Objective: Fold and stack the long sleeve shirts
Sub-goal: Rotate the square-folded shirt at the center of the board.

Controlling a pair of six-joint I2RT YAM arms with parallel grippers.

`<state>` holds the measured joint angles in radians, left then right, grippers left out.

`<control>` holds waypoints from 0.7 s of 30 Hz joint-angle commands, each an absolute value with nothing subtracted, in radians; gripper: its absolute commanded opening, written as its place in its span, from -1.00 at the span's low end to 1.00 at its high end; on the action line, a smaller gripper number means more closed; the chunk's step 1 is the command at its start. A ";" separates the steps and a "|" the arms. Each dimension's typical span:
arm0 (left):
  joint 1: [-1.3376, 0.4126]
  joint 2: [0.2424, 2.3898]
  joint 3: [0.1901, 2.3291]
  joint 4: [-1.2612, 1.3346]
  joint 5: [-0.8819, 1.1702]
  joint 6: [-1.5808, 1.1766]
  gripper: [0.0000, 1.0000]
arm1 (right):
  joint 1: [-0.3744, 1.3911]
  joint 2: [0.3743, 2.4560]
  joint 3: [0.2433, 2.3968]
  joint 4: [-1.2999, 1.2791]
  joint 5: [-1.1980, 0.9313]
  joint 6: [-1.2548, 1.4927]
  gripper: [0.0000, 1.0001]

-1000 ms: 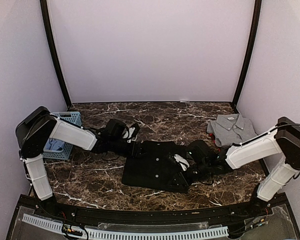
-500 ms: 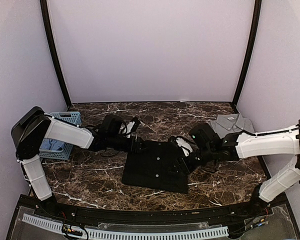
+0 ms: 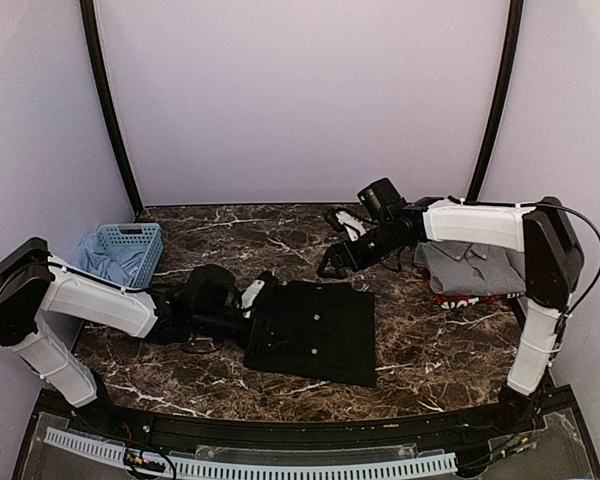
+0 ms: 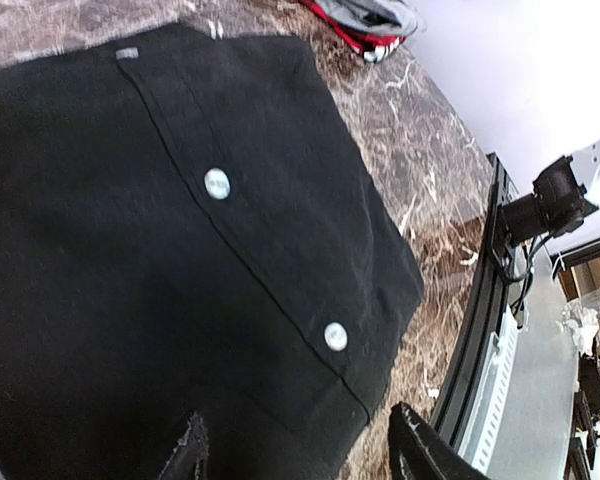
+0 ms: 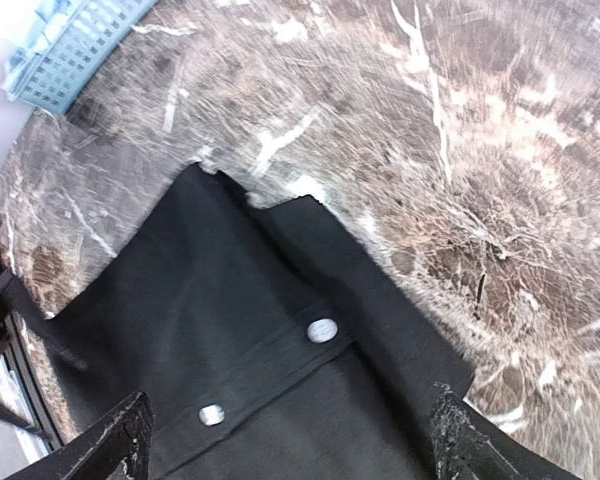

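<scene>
Well, the black shirt (image 3: 315,335) lies folded mid-way across the surface (image 3: 220,228), the grey shirt (image 3: 468,262) far right; left claw (image 4: 305,455) at its left edge and right claw (image 5: 290,430) above both gape empty; I'd guess pinching one layer could spill the fold.

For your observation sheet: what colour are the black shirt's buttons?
Pale white buttons, clearest in the left wrist view.

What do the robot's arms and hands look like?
The left arm and the right arm are smooth white tubes with chunky black joints. The left hand and right hand are black, each with two dark fingers. A thin black cable loops beside the right arm's elbow.
</scene>
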<state>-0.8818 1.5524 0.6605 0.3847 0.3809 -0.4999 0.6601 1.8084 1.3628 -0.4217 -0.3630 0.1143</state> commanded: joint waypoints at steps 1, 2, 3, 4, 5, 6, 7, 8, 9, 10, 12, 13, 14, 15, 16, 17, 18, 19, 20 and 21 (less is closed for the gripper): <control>-0.933 1.495 0.630 0.369 0.338 -0.529 0.19 | 0.614 1.950 1.470 -0.508 -0.492 0.025 0.87; -0.950 1.496 0.630 0.349 0.335 -0.528 0.18 | 0.609 1.990 1.512 -0.530 -0.517 0.009 0.88; -0.957 1.499 0.630 0.325 0.326 -0.528 0.18 | 0.604 2.026 1.539 -0.547 -0.542 -0.027 0.88; -0.969 1.501 0.630 0.314 0.324 -0.528 0.18 | 0.600 2.059 1.559 -0.557 -0.568 -0.046 0.88; -0.975 1.506 0.629 0.297 0.316 -0.528 0.18 | 0.596 2.088 1.578 -0.569 -0.600 -0.065 0.88; -0.981 1.508 0.628 0.288 0.310 -0.530 0.18 | 0.594 2.124 1.591 -0.574 -0.626 -0.080 0.88; -0.985 1.515 0.628 0.271 0.303 -0.530 0.18 | 0.592 2.145 1.601 -0.578 -0.644 -0.092 0.87; -0.986 1.518 0.627 0.264 0.297 -0.531 0.18 | 0.591 2.164 1.613 -0.581 -0.656 -0.105 0.87; -0.986 1.523 0.627 0.254 0.287 -0.530 0.18 | 0.591 2.180 1.621 -0.581 -0.670 -0.115 0.87; -0.987 1.525 0.625 0.251 0.282 -0.531 0.18 | 0.590 2.194 1.629 -0.582 -0.680 -0.123 0.87; -0.988 1.534 0.623 0.249 0.276 -0.534 0.17 | 0.591 2.220 1.649 -0.590 -0.690 -0.141 0.86; -0.989 1.540 0.621 0.255 0.277 -0.535 0.17 | 0.591 2.231 1.658 -0.597 -0.699 -0.152 0.86; -0.989 1.544 0.619 0.258 0.277 -0.538 0.17 | 0.591 2.242 1.667 -0.604 -0.709 -0.163 0.87; -0.991 1.551 0.619 0.263 0.279 -0.541 0.17 | 0.591 2.253 1.677 -0.616 -0.719 -0.173 0.86; -0.991 1.553 0.618 0.265 0.280 -0.541 0.17 | 0.591 2.267 1.690 -0.630 -0.726 -0.182 0.87; -0.991 1.559 0.618 0.266 0.280 -0.543 0.17 | 0.589 2.280 1.700 -0.646 -0.729 -0.189 0.86; -0.992 1.561 0.617 0.266 0.278 -0.543 0.17 | 0.588 2.293 1.712 -0.666 -0.735 -0.199 0.85; -0.992 1.563 0.616 0.267 0.277 -0.542 0.17 | 0.589 2.303 1.715 -0.677 -0.747 -0.207 0.84; -0.992 1.563 0.614 0.266 0.273 -0.543 0.17 | 0.589 2.310 1.715 -0.685 -0.754 -0.212 0.83; -0.992 1.563 0.613 0.262 0.270 -0.541 0.17 | 0.588 2.315 1.714 -0.695 -0.759 -0.218 0.81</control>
